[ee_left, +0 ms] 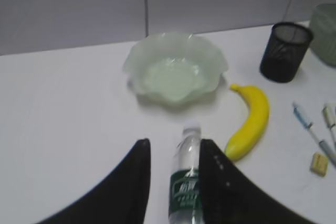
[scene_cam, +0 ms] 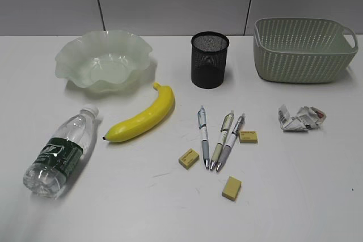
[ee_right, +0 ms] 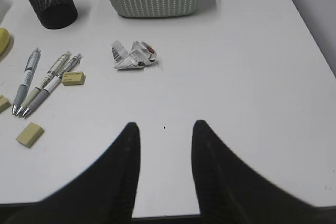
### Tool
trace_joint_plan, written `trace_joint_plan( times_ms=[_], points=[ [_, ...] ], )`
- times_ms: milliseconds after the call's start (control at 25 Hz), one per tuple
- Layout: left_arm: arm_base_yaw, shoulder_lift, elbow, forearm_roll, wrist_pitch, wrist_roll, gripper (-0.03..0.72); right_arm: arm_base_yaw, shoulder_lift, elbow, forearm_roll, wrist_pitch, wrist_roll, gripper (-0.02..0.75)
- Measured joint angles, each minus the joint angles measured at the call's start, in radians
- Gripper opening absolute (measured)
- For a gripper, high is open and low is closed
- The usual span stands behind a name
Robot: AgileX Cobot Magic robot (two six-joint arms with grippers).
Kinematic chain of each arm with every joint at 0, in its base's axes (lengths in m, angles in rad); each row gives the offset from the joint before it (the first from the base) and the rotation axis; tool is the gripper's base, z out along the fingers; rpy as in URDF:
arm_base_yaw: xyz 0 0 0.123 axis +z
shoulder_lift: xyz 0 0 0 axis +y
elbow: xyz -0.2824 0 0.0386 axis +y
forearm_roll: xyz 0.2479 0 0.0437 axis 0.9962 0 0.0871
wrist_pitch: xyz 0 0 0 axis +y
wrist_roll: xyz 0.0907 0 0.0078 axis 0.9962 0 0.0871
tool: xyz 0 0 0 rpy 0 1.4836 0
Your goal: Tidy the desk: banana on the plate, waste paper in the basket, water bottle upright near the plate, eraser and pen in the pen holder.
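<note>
The desk is a broad, plain white, matte tabletop. At its far left sits the plate, a pale green translucent glassy dish with a wavy ruffled rim; nothing lies in it. Right of it, at the far middle, stands the pen holder, a small black wire-mesh cylinder whose visible interior holds nothing. At the far right is the basket, sage-green plastic, rectangular, with woven-pattern perforated sides and a handle cut-out; what shows of its inside is bare.

The water bottle lies on its side at the near left, clear ribbed plastic with a dark green label, its white cap pointing toward the plate. Just right of it lies the banana, smooth, bright yellow and curved, with dark tips. Three pens lie side by side in the middle, with three small yellow block erasers around them. The waste paper, a crumpled white wad with dark and red print, lies in front of the basket.

The left gripper hovers partly open, its black fingers either side of the bottle's neck as seen from above, gripping nothing. The right gripper is likewise partly open and empty over bare desk.
</note>
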Motion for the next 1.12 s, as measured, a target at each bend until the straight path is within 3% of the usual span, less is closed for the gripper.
trace_joint_plan(
  times_ms=[200, 320, 440, 640, 720, 880, 1000, 1120],
  points=[
    [-0.001, 0.494, -0.059, -0.368, -0.209, 0.515, 0.241, 0.000, 0.000, 0.000, 0.000, 0.000, 0.000, 0.279],
    [-0.040, 0.731, -0.144, -0.447, -0.219, 0.649, 0.245, 0.000, 0.000, 0.000, 0.000, 0.000, 0.000, 0.279],
    [-0.171, 0.932, -0.254, -0.452, -0.255, 0.686, 0.256, 0.000, 0.000, 0.000, 0.000, 0.000, 0.000, 0.279],
    [-0.451, 1.178, -0.411, -0.312, -0.374, 0.691, 0.259, 0.000, 0.000, 0.000, -0.001, 0.000, 0.000, 0.279],
    [-0.518, 1.270, -0.471, -0.292, -0.384, 0.676, 0.272, 0.000, 0.000, 0.000, -0.001, 0.000, 0.000, 0.279],
    [-0.548, 1.414, -0.565, -0.277, -0.331, 0.565, 0.396, 0.000, 0.000, 0.000, -0.001, 0.000, 0.000, 0.279],
    [-0.544, 1.489, -0.593, -0.259, -0.321, 0.543, 0.528, 0.000, 0.000, 0.000, -0.001, 0.000, 0.000, 0.279],
    [-0.543, 1.522, -0.594, -0.213, -0.341, 0.543, 0.599, 0.000, 0.000, 0.000, -0.001, 0.000, 0.000, 0.279]
  ],
)
